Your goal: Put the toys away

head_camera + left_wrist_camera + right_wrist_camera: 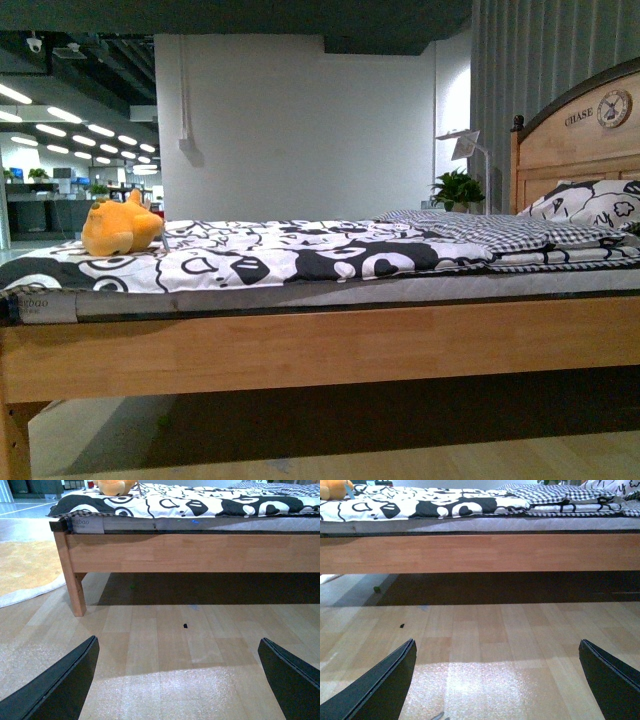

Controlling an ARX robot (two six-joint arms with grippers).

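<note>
my left fingers [56, 684] and right fingers [374, 686] gape apart, the orange plush toy [120, 228] lies on the bed [320, 347], headboard [565, 152] reads "chase".

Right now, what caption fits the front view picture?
Orange plush toy resting on the patterned quilt of a wooden bed.

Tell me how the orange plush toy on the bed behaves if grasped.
The plush toy looks fuzzy and rounded, so probably soft, light and squashy in a grip. It lies slumped on the quilt, so it likely will not roll.
</note>
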